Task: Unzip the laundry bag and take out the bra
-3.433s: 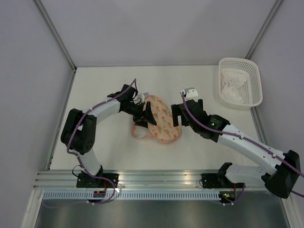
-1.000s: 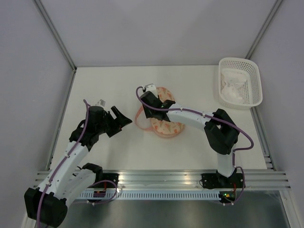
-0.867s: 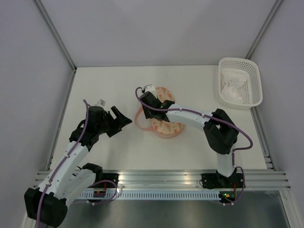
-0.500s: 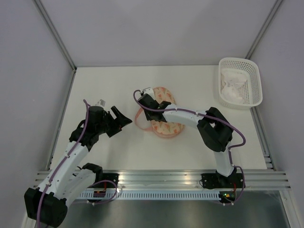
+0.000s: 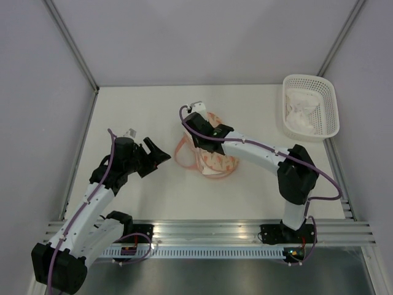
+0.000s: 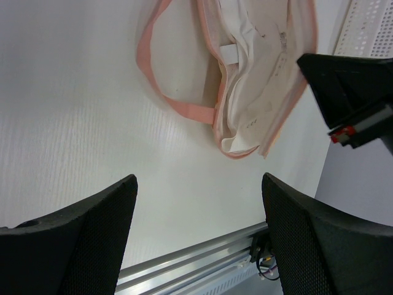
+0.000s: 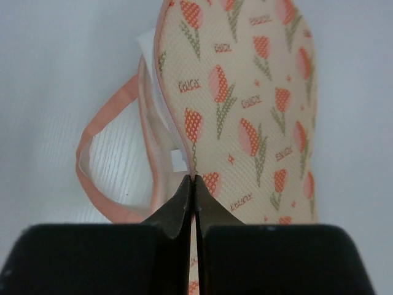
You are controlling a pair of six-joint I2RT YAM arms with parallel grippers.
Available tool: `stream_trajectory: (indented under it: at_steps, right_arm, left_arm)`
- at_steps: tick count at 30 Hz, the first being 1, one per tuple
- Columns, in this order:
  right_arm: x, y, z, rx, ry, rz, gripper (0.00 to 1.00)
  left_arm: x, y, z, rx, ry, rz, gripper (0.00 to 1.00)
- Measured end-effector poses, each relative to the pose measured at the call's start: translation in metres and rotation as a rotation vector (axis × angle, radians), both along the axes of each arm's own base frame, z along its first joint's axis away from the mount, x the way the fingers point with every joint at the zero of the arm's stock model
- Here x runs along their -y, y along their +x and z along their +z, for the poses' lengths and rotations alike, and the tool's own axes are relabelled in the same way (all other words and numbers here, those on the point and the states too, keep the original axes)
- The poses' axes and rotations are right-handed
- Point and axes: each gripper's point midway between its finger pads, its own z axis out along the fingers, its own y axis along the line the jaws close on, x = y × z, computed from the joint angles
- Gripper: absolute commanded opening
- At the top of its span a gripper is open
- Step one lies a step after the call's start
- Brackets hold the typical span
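Laundry bag (image 5: 212, 157) at centre of table (image 5: 135, 110), basket (image 5: 333, 114) far right, left end effector (image 5: 158, 153) left of bag.

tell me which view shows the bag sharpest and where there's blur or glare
Right wrist: sharpest, the laundry bag weave and print are crisp, though the right end effector is featureless black. Left wrist: the left end effector is soft and dark; the table shows a mild sheen. Top external: even light, faint shadows, bag small.

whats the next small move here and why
Probably swing the top flap of the cream tulip-print laundry bag open to the right with the right gripper, keeping the left one still: the right gripper is pinched on the bag's pink-trimmed edge, and white fabric shows inside the opening.
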Motion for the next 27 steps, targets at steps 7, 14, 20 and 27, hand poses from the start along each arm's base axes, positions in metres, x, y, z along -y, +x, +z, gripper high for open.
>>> stream_trajectory:
  at_steps: [7, 14, 20, 27]
  right_arm:
    - [0.054, 0.020, 0.046, 0.099, -0.068, -0.160, 0.01]
    - [0.145, 0.048, 0.026, 0.067, -0.234, -0.413, 0.00]
    - [0.199, 0.064, 0.000, 0.015, -0.315, -0.570, 0.45]
    - [0.231, 0.072, -0.025, -0.047, -0.374, -0.655, 0.85]
  left_arm:
    - [0.001, 0.000, -0.001, -0.006, -0.001, -0.003, 0.86]
    - [0.001, 0.000, -0.003, -0.015, -0.001, -0.007, 0.85]
    - [0.002, 0.000, -0.004, -0.020, -0.003, -0.011, 0.85]
    - [0.005, 0.001, 0.002, -0.014, -0.013, -0.020, 0.85]
